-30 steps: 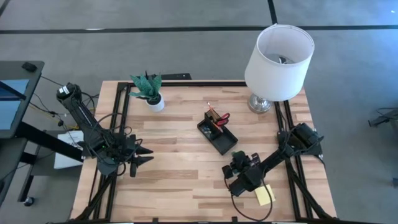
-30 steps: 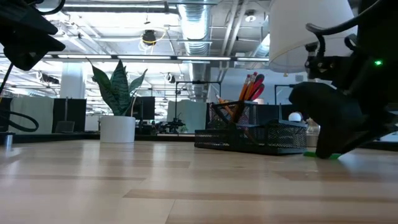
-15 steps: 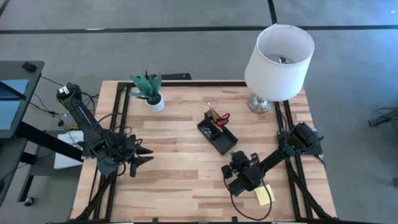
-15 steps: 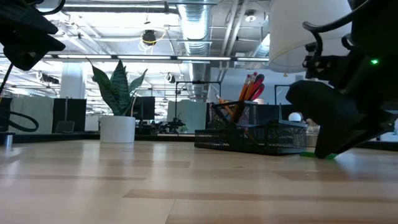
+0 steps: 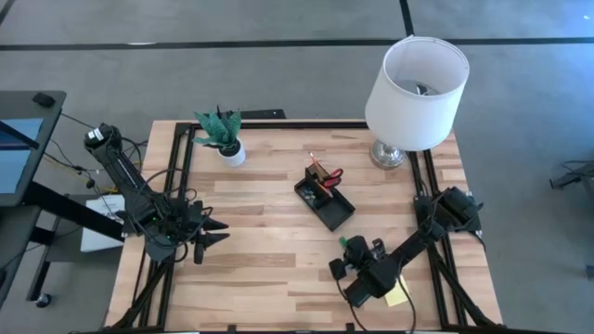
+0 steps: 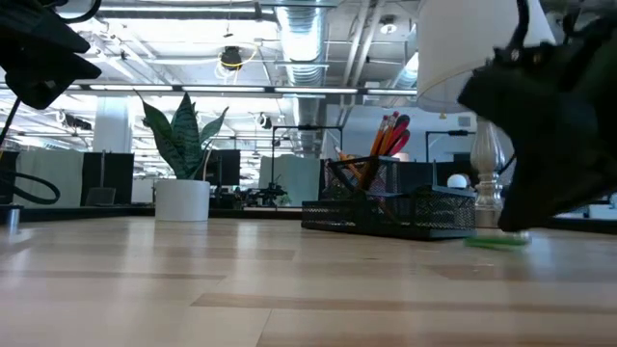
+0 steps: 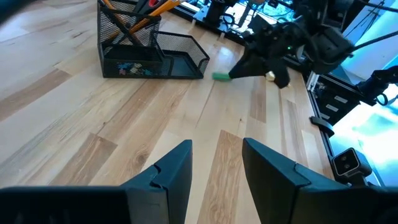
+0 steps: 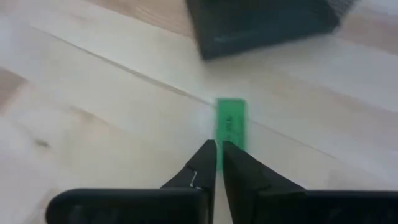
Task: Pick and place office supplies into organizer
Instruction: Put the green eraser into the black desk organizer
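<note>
At the table's left edge the left gripper [image 5: 212,234] is held above the wood with its two fingers [image 7: 171,177] parted and nothing between them. Further right and toward the far side, a potted plant [image 5: 223,135] is seen. Near the middle of the table [image 5: 269,204] the black mesh organizer [image 5: 325,199] is set at an angle; orange pencils [image 6: 383,135] and red-handled scissors [image 5: 332,175] are stood upright in its tall cup, and small coloured clips [image 7: 132,68] are seen through the mesh of a low compartment. Just near of the organizer's near corner, the small green block [image 8: 229,127] is lying flat on the wood, outside the tray. The right gripper [image 8: 218,160] is placed at its near end, fingers almost together and closing just above the block. A yellow sticky-note pad [image 5: 397,295] is partly covered by the right arm, near the table's near right corner. A white-shaded lamp [image 5: 417,79] is stood at the far right.
</note>
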{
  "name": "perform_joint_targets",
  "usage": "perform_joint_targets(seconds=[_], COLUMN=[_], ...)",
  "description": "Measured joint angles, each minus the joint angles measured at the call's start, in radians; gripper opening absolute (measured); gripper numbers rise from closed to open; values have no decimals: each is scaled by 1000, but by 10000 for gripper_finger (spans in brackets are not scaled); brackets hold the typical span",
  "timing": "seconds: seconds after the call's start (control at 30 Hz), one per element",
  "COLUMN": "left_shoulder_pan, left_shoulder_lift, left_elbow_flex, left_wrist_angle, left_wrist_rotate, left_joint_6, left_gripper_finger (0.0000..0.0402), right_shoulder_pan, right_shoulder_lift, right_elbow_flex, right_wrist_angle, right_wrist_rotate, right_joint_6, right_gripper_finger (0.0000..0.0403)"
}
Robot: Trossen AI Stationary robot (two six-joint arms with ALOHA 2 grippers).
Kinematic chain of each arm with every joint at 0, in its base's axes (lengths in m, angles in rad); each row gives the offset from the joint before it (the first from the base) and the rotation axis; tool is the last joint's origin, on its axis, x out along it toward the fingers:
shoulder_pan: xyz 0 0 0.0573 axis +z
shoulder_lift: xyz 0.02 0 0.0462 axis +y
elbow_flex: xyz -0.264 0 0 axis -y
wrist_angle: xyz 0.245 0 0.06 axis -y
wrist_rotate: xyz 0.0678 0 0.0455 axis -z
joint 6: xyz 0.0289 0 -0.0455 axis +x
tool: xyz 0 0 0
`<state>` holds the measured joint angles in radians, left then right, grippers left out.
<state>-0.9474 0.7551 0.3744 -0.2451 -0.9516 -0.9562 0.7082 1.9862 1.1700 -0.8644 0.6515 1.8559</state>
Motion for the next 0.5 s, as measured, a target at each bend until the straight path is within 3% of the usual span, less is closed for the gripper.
perform_joint_targets(seconds=[0.23, 0.5], left_shoulder_pan=[0, 0], left_shoulder_lift=[0, 0], left_elbow_flex=[0, 0], left_wrist_angle=[0, 0], left_wrist_rotate=[0, 0], left_joint_6=[0, 0], left_gripper_finger=[137, 137], right_shoulder_pan=[15, 6], right_shoulder_lift=[0, 0], right_elbow_flex=[50, 56], right_wrist_angle=[-4, 13], right_wrist_rotate=[73, 42], right_joint_6=[-50, -244], right_gripper_finger=[2, 41])
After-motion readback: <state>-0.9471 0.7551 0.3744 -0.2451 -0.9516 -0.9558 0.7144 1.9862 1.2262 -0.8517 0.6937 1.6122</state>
